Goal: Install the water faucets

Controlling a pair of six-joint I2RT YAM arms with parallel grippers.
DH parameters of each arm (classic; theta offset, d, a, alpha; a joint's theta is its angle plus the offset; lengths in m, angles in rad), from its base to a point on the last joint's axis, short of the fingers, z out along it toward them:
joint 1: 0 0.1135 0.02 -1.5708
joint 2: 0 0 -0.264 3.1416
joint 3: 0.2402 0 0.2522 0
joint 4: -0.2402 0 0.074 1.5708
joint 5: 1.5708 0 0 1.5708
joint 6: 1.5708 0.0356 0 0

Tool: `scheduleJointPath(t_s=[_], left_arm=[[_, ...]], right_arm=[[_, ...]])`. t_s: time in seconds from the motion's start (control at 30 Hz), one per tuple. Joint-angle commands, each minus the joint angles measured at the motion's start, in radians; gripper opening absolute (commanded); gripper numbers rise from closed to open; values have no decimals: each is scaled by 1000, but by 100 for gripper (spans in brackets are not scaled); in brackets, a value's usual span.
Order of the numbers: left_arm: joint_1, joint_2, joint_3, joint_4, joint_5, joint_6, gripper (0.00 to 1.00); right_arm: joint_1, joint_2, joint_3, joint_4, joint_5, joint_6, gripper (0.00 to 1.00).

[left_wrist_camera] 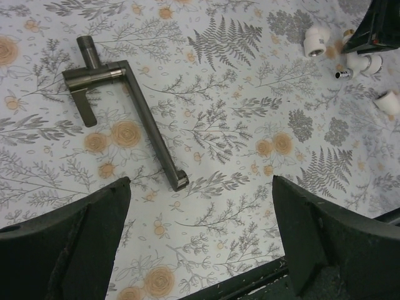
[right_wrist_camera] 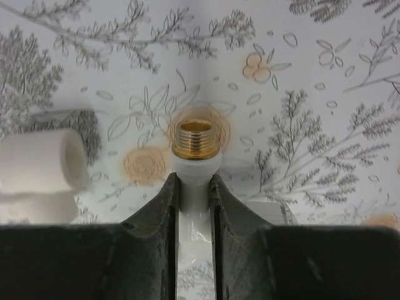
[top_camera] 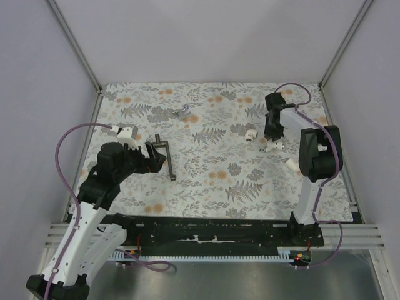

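Observation:
My right gripper (right_wrist_camera: 194, 190) is shut on a white faucet piece (right_wrist_camera: 195, 140) with a brass threaded end, held just above the floral mat. In the top view this gripper (top_camera: 272, 139) is at the right rear with the held piece (top_camera: 274, 148) below it. A second white piece (top_camera: 250, 134) lies to its left and also shows in the right wrist view (right_wrist_camera: 40, 165). A third (top_camera: 292, 164) lies nearer the arm base. My left gripper (top_camera: 152, 156) is open and empty beside the dark T-shaped tool (top_camera: 166, 156). In the left wrist view the gripper (left_wrist_camera: 200, 244) hovers over the mat, with the tool just ahead of it.
The T-shaped tool (left_wrist_camera: 125, 106) lies flat at the left centre. A tiny grey metal piece (top_camera: 182, 112) lies at the back centre. The white pieces (left_wrist_camera: 315, 40) cluster by the right gripper (left_wrist_camera: 378, 28). Walls and frame posts bound the mat (top_camera: 206, 181).

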Motion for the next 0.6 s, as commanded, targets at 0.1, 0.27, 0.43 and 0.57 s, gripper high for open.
scheduleJointPath(t_s=[0.1,0.27,0.43,0.57], left_arm=[[-3,106,23,170,219,-159,100],[-6,181,29,294,331,-285,100],[-35,285,96,348,398,-374,100],[-91,353,175,369,426,-421,100]], right_arm=[[90,-332,-142,55,-72,-65,0],[209,-556,-248,137,-221,-114,0],[389,-732,-313,222,-342,-236,0],[530,-817,-321,273,-416,-306,0]])
